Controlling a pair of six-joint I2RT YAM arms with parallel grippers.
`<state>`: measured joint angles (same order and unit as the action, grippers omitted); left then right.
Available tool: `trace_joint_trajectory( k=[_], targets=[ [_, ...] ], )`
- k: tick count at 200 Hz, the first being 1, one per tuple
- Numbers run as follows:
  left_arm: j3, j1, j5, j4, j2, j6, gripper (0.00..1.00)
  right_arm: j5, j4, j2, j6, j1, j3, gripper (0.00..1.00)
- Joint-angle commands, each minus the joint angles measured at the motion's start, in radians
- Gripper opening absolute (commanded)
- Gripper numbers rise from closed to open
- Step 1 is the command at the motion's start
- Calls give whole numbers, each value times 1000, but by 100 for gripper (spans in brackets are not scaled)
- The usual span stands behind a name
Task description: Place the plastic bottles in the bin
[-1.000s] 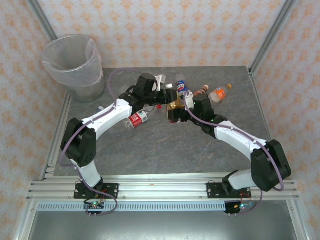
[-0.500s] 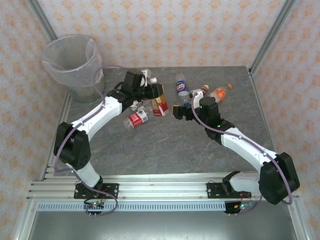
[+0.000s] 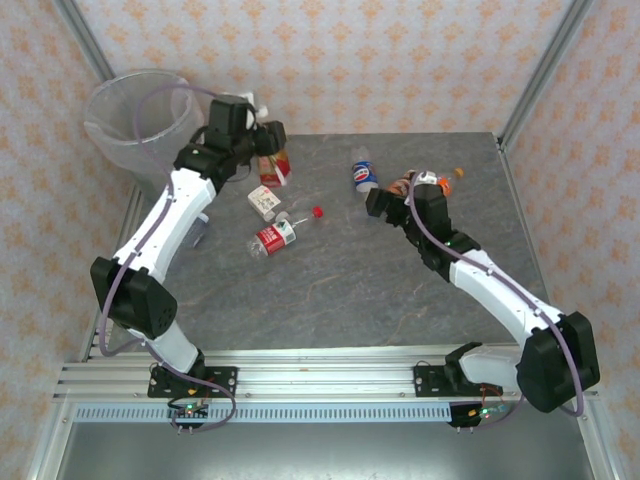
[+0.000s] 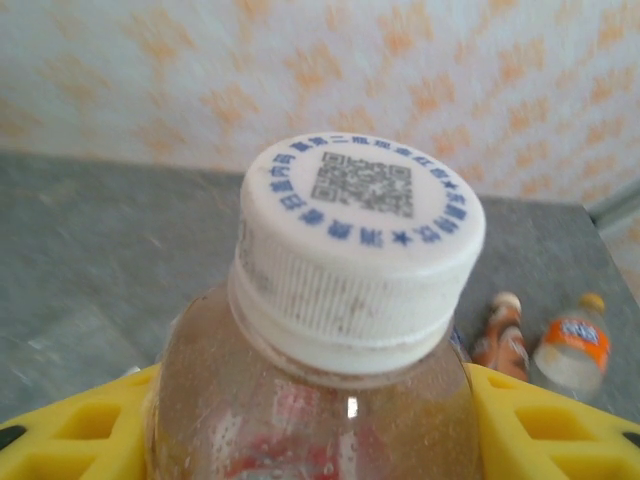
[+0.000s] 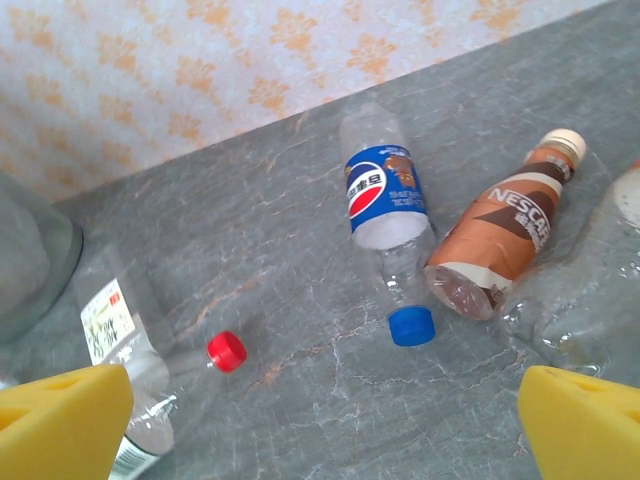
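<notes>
— Grey desk [image 3: 330, 290], patterned walls. Where's the left pincer [image 3: 265, 150]?
— Toward the far-left corner, near the bin [image 3: 140, 125], clenched on a white-capped bottle [image 4: 360, 230].
— And the right pincer [image 3: 383, 203]?
— Released, near the far edge, over a blue-label bottle [image 5: 385, 215] and a brown-label bottle [image 5: 505, 235] lying side by side.

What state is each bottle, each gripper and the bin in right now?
Left gripper: shut on white-capped bottle.
Right gripper: open, empty.
Bin: upright, bag-lined.
Pepsi bottle: lying, capped.
Nescafe bottle: lying, capped.
Red-capped bottle: lying, capped.
Orange bottle: lying, capped.
Red-label bottle: lying.
</notes>
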<state>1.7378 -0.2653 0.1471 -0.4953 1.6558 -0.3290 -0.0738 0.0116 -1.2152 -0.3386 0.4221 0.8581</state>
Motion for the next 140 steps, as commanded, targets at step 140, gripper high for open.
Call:
trace_joint_trajectory(
  k=[140],
  targets=[
    [338, 270, -447, 115, 36, 172, 45, -4, 131, -55, -132, -46, 45, 99]
  ],
)
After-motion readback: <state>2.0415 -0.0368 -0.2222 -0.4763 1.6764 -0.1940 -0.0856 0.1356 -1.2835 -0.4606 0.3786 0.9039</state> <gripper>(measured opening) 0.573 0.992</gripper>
